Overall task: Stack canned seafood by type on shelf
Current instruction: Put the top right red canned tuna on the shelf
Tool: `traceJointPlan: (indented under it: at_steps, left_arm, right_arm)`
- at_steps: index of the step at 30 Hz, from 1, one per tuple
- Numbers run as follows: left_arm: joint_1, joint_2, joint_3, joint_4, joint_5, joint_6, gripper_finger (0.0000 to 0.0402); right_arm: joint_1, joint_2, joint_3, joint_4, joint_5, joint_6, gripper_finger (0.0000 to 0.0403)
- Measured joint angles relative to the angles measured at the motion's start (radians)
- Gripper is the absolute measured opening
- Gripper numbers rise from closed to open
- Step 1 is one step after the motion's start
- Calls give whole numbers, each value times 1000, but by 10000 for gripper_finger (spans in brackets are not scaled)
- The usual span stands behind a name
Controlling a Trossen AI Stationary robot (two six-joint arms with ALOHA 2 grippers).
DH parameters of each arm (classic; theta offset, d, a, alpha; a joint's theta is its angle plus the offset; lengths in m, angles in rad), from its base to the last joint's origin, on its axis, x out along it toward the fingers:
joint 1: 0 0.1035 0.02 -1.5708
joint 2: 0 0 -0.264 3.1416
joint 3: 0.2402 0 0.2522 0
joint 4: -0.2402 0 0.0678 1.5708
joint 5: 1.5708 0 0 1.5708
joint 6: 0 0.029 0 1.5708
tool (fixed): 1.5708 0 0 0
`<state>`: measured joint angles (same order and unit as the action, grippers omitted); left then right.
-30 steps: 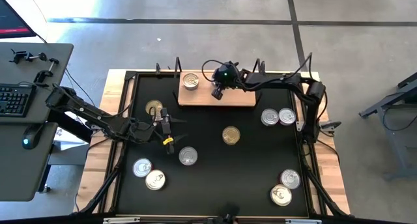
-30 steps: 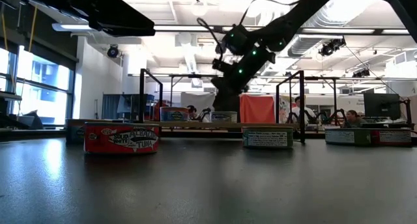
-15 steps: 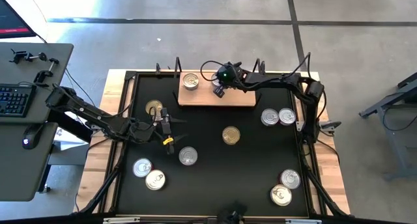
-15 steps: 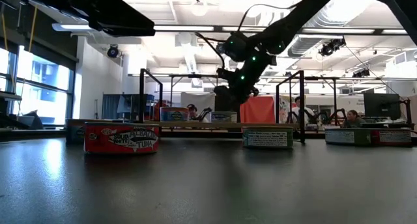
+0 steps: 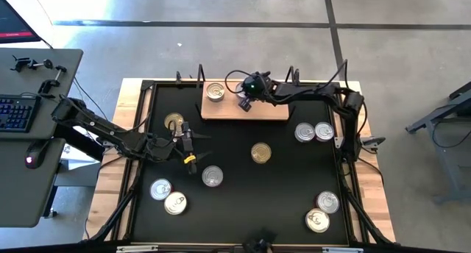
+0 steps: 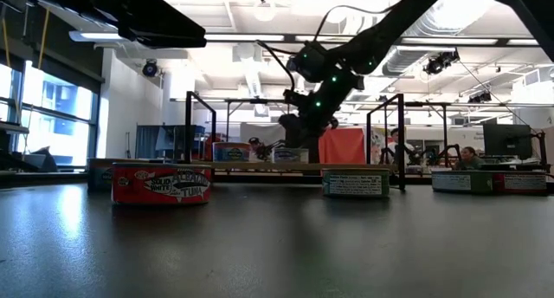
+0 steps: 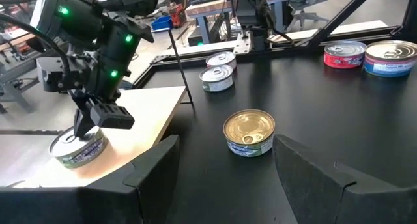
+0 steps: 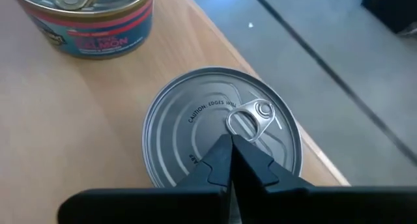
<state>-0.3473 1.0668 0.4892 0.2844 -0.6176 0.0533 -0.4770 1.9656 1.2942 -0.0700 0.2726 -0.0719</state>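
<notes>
The silver tin [image 8: 221, 129] under the right pincer [image 8: 232, 160] sits on the shelf [image 5: 268, 112], near the board's far edge, with a second tin [image 8: 85, 19], red-and-blue labelled, close beside it on the same board. It is a low, flat, round can with a ribbed, brushed-metal lid and a ring-pull tab [image 8: 251, 116]. I judge it rigid and fairly dense for its bulk, with smooth, slippery metal sides and a raised rim. The best hold is probably across the side wall, fingers on opposite sides just under the rim. The lid offers nothing to pinch, and the tab could lift.

The right pincer is fully closed and holds nothing, its dark tips pressed together just above the lid beside the tab. Whether they touch the metal I cannot tell.

The shelf is pale, smooth wood on a thin black wire frame with upright posts.

More tins lie scattered on the matte black mat of the table: a gold-lidded tin [image 7: 249, 133] on the mat near the shelf, a silver pair [image 5: 313, 132] to the right, and others nearer the front edge.

The left pincer [image 5: 188, 143] hovers over the mat left of centre, spread wide and empty.
</notes>
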Motion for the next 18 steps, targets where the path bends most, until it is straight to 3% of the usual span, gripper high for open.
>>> traceJointPlan:
  at_steps: [10,14,18]
  left_arm:
    - [0,0,0,-21,0,-24,236]
    - [-1,0,0,-50,0,-62,236]
    - [-2,0,0,-81,0,-119,236]
  right_arm:
    - [104,-92,-1,53,65,-63,0]
    - [239,-133,-23,47,76,-58,0]
    - [427,-155,-122,141,164,61,0]
